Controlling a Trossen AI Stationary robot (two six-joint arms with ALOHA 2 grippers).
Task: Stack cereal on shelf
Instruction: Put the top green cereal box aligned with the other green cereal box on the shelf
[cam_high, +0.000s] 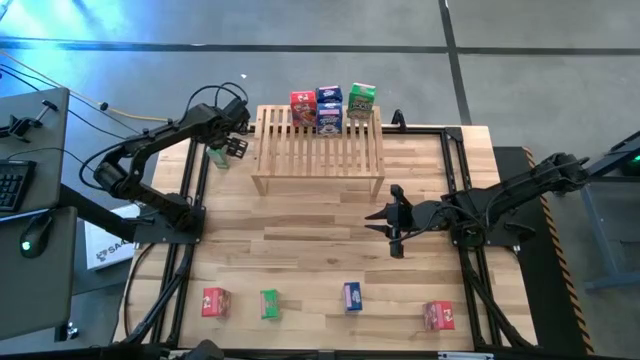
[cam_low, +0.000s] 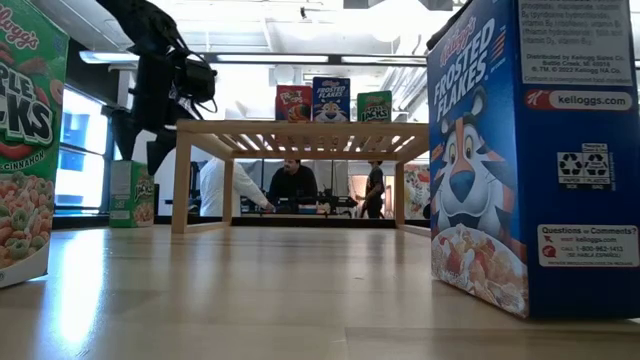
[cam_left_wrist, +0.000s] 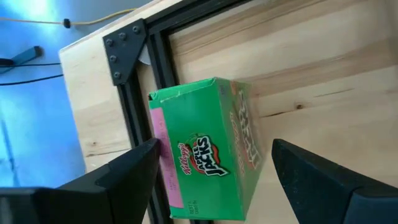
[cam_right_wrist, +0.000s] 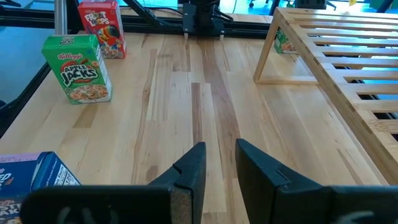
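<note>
Four small cereal boxes stand in a row on the table well in front of the shelf: a red box, a green box, a blue box and another red box. Closer to the shelf, just in front of it, the right gripper waits with its fingers nearly together. At the shelf's left end, the left gripper hangs over a green Apple Jacks box with its fingers wide apart. More boxes stand on the shelf's far edge.
</note>
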